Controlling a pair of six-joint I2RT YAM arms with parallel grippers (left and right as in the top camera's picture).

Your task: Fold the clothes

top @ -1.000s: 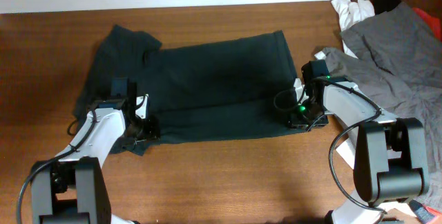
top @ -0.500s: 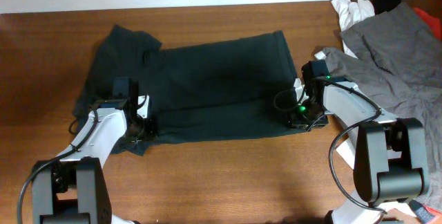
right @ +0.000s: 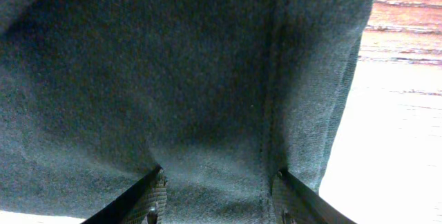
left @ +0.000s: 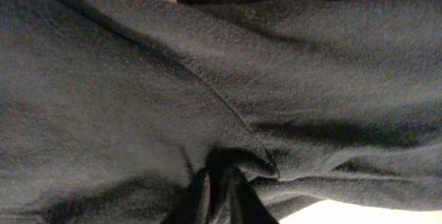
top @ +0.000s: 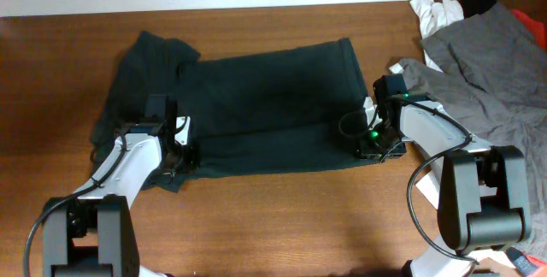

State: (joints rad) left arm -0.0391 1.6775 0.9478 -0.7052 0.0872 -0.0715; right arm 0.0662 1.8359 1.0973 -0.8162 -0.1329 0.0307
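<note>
operator: cloth is all i get on the left wrist feed. left gripper (left: 217, 195) sits at the bottom edge, jaws clenched nearly together on a bunched fold of the dark green shirt (left: 228, 79).

spotter: and the right?

operator: right gripper (right: 219, 186) has its jaws released and standing wide apart, with the shirt's hemmed edge draped across the gap. a stitched seam runs down just inside the finger on the view's right. past the hem i see a strip of table (right: 407, 16) in the top corner.

spotter: where does that put them from overhead?

operator: left gripper's at the shirt's near left edge, by a small rumpled bit of fabric. right gripper's at the near right corner.

spotter: shirt itself?

operator: it lies flat on the wooden table, centre-left, long side running left to right. the near strip looks like a layer folded over, with a crease line along its length. collar end and a sleeve are on the left, bulging toward the far left corner. the straight hem is on the right.

spotter: anything further out?

operator: far right, a grey garment (top: 491, 72) in a heap, its near-left edge just beside my right arm. behind it a white cloth (top: 432, 12), a black item (top: 479, 1) and a bit of red fabric (top: 532, 16) at the frame edge. i can't tell what those are.
</note>
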